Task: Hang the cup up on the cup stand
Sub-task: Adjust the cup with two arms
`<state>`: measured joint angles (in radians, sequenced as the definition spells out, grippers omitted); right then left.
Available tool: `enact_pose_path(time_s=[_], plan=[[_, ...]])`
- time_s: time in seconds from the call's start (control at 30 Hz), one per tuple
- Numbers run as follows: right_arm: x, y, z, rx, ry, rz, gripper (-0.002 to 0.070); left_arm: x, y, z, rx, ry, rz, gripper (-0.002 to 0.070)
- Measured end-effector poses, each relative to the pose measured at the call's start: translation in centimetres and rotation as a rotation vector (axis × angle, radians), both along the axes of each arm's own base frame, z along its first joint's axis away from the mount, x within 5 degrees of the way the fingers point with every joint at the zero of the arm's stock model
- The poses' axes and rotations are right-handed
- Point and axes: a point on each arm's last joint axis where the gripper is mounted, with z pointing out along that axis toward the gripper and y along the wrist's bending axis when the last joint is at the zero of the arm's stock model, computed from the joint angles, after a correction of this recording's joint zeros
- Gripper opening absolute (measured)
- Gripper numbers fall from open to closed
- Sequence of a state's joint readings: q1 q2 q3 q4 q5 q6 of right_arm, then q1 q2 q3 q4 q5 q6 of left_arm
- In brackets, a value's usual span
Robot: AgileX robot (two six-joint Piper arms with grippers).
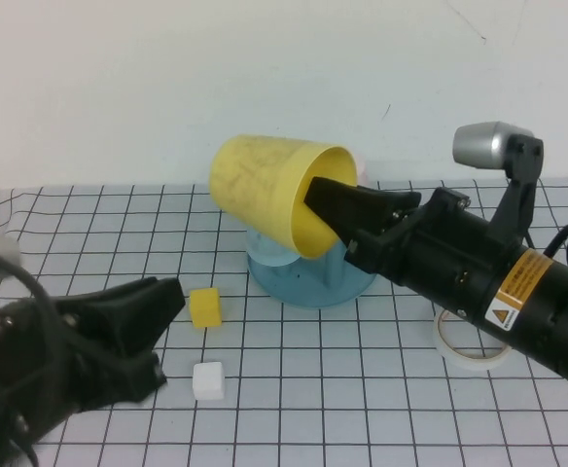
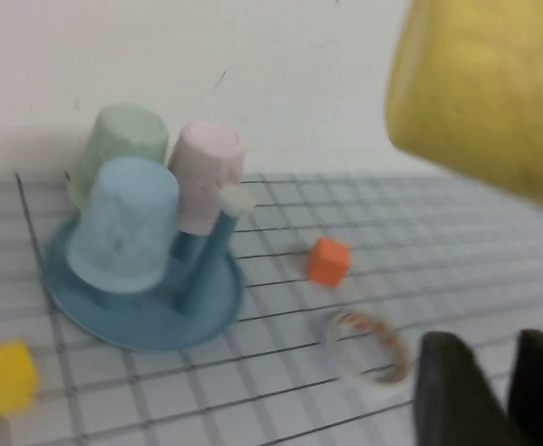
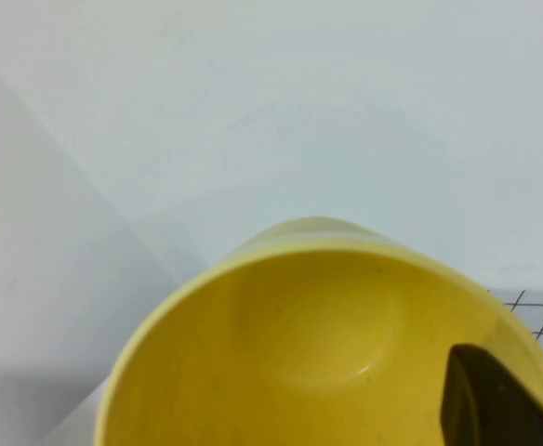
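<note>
The yellow cup (image 1: 265, 190) hangs tilted on its side in the air, just above the teal cup stand (image 1: 313, 289). My right gripper (image 1: 321, 199) is shut on its rim, with one dark finger (image 3: 490, 400) inside the cup (image 3: 290, 372). The other finger is hidden behind the wall. In the left wrist view the cup (image 2: 485, 93) shows blurred, and the cup stand (image 2: 160, 321) has one free peg with a white cap (image 2: 237, 200). My left gripper (image 1: 153, 326) hovers high at the near left, open with nothing between its fingers (image 2: 499, 358).
Light blue (image 2: 123, 223), pink (image 2: 206, 172) and green (image 2: 118, 144) cups sit upside down on the stand's pegs. A yellow cube (image 1: 205, 306) and a white cube (image 1: 208, 380) lie near my left gripper. A tape roll (image 1: 469, 341) and an orange cube (image 2: 328, 261) lie right of the stand.
</note>
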<state>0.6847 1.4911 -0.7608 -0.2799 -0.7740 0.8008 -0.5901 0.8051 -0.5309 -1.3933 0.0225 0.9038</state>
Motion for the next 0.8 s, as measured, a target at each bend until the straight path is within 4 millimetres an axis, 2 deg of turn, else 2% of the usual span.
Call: enact_pose_path(time_s=[0.2,0.3,0.4,0.67,0.8], plan=[[-0.1,0.1,0.0,-0.015,-0.024,0.017,0.0016,0.3,0.3,0.1,-0.225,0.151,0.092,0.0487],[-0.3,0.2,0.1,-0.031,-0.057,0.036,0.0016,0.2,0.2,0.1,-0.277,0.188,0.100,0.0603],[-0.6,0.5,0.1,-0.080,-0.112,0.075,0.0016,0.1,0.0,0.1,-0.374,0.262,0.098,0.0641],[-1.1,0.7,-0.2,-0.184,-0.229,0.125,0.0016,-0.4,-0.6,0.4,-0.619,0.470,0.064,0.0652],[-1.3,0.9,-0.3,-0.216,-0.261,0.153,0.0016,-0.3,-0.7,1.8,-0.674,0.466,0.047,0.0652]])
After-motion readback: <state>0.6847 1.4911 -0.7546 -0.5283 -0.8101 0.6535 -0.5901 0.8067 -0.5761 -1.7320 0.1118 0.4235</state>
